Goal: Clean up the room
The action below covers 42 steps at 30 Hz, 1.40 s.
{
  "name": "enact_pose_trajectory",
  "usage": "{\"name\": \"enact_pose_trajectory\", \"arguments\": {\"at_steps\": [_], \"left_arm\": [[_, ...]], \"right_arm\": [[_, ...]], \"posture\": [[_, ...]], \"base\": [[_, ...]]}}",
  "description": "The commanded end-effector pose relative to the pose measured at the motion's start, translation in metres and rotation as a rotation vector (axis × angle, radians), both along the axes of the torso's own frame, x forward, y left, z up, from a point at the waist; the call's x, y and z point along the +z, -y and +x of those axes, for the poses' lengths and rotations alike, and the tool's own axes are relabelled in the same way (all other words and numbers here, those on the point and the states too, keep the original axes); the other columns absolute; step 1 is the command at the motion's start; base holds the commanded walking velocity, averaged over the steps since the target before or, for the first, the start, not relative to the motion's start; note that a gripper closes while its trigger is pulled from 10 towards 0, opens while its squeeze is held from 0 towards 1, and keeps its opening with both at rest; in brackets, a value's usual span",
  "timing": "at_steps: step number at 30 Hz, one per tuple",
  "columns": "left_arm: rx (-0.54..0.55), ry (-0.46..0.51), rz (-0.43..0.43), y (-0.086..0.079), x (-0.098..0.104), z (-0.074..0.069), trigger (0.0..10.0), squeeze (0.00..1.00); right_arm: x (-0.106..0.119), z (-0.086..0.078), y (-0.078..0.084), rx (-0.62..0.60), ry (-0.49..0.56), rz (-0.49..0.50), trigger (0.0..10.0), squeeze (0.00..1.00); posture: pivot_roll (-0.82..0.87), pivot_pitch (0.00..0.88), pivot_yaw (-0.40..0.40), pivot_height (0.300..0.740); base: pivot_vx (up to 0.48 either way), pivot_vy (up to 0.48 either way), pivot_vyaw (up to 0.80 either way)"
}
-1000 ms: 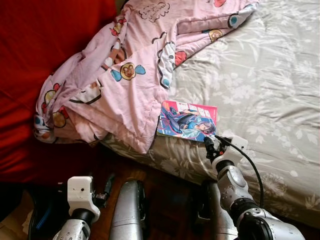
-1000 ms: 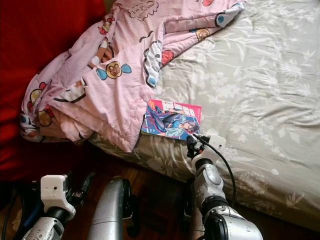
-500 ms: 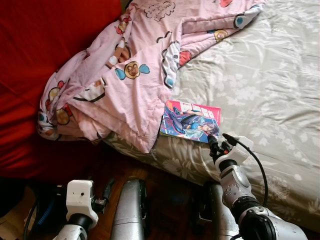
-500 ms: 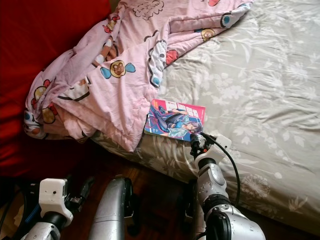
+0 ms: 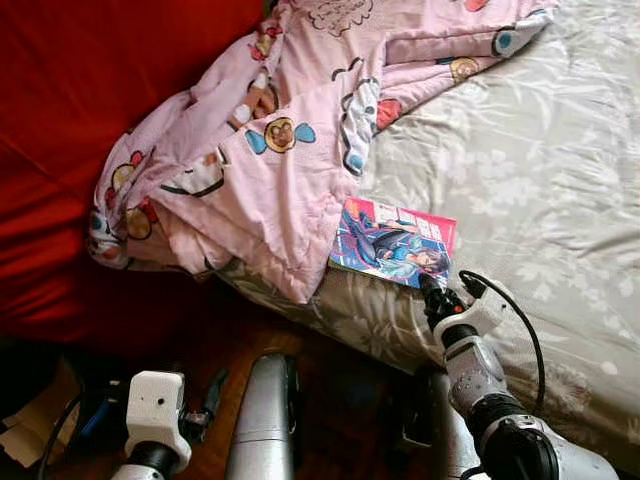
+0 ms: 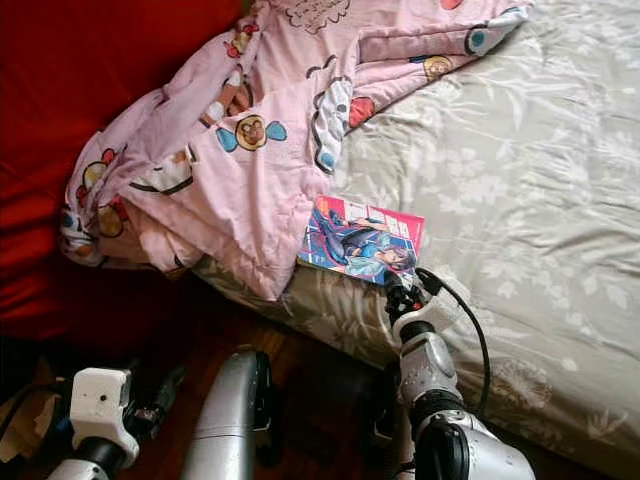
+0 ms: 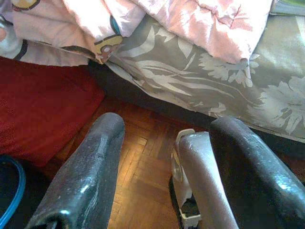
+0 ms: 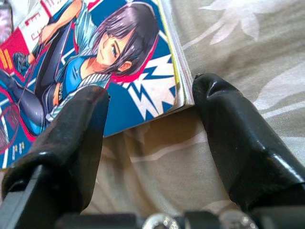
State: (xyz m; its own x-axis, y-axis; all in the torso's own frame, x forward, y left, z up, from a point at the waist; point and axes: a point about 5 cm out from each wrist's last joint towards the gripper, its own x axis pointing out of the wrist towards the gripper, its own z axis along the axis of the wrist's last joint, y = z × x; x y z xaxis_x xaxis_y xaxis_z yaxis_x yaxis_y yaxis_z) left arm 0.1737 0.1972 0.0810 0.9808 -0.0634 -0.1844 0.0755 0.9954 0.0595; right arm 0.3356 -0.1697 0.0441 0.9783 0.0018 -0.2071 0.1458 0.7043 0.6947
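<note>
The right gripper (image 8: 147,138), fingers spread, sits at the near corner of the manga book (image 5: 392,243) lying flat on the bed (image 5: 560,190) just ahead; thin, light, glossy, probably slippery, so pinch that overhanging corner edge.

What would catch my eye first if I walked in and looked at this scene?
Probably the bright comic book lying near the edge of the bed, with the right gripper open just short of its corner. Beside it, a rumpled pink cartoon blanket spills off the bed's edge toward a red cloth. The left gripper hangs high over the wooden floor.
</note>
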Motion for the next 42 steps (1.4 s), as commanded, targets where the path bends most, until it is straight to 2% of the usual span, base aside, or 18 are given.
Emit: {"name": "enact_pose_trajectory", "arguments": {"at_steps": [1,7,13,15,18,22,23,25,33,36,38,40,42], "left_arm": [[0.003,-0.043,0.028,-0.004,-0.003,-0.009,10.0,0.0],[-0.006,-0.038,0.039,-0.003,0.002,-0.013,10.0,0.0],[-0.01,-0.043,0.049,-0.004,0.005,-0.017,10.0,0.0],[-0.011,-0.043,0.05,-0.004,0.006,-0.018,10.0,0.0],[-0.012,-0.044,0.055,-0.004,0.007,-0.017,10.0,0.0],[-0.016,-0.046,0.06,-0.004,0.008,-0.017,10.0,0.0],[-0.016,-0.046,0.061,-0.004,0.008,-0.017,10.0,0.0],[-0.016,-0.046,0.062,-0.003,0.008,-0.018,10.0,0.0],[-0.015,-0.048,0.069,-0.003,0.007,-0.017,10.0,0.0],[-0.018,-0.048,0.07,-0.003,0.007,-0.018,10.0,0.0],[-0.02,-0.048,0.069,-0.003,0.007,-0.018,10.0,0.0],[-0.024,-0.047,0.071,-0.002,0.008,-0.018,10.0,0.0],[-0.028,-0.05,0.077,-0.001,0.007,-0.018,10.0,0.0]], "right_arm": [[-0.019,-0.014,-0.002,-0.015,-0.07,0.065,10.0,0.0],[-0.025,-0.019,0.001,-0.066,-0.073,0.2,10.0,0.0],[-0.03,-0.022,-0.004,-0.053,-0.11,0.236,10.0,0.0],[-0.031,-0.023,-0.005,-0.047,-0.112,0.238,10.0,0.0],[-0.034,-0.024,-0.015,0.014,-0.161,0.198,10.0,0.0],[-0.037,-0.025,-0.021,0.035,-0.205,0.206,10.0,0.0],[-0.039,-0.026,-0.024,0.061,-0.228,0.168,10.0,0.0],[-0.039,-0.027,-0.027,0.086,-0.219,0.154,10.0,0.0],[-0.039,-0.028,-0.038,0.129,-0.216,0.189,10.0,0.0],[-0.036,-0.026,-0.047,0.163,-0.192,0.231,10.0,0.0],[-0.035,-0.026,-0.052,0.194,-0.188,0.22,10.0,0.0],[-0.036,-0.026,-0.053,0.195,-0.202,0.192,10.0,0.0],[-0.039,-0.028,-0.053,0.157,-0.235,0.233,10.0,0.0]], "posture": [[0.27,0.5,0.205,0.597],[0.28,0.514,0.213,0.597],[0.29,0.519,0.218,0.597],[0.29,0.523,0.218,0.597],[0.29,0.525,0.221,0.597],[0.29,0.526,0.222,0.597],[0.29,0.526,0.222,0.597],[0.29,0.526,0.222,0.597],[0.29,0.521,0.221,0.597],[0.29,0.521,0.219,0.597],[0.29,0.518,0.22,0.597],[0.29,0.519,0.22,0.597],[0.29,0.519,0.22,0.597]], "base": [[0.0,0.0,0.0],[0.0,0.0,0.0],[0.0,0.0,0.0],[0.0,0.0,0.0],[0.0,0.0,0.0],[0.0,0.0,0.0],[0.0,0.0,0.0],[0.0,0.0,0.0],[0.0,0.0,0.0],[0.0,0.0,0.0],[0.0,0.0,0.0],[0.0,0.0,0.0],[0.0,0.0,0.0]]}}
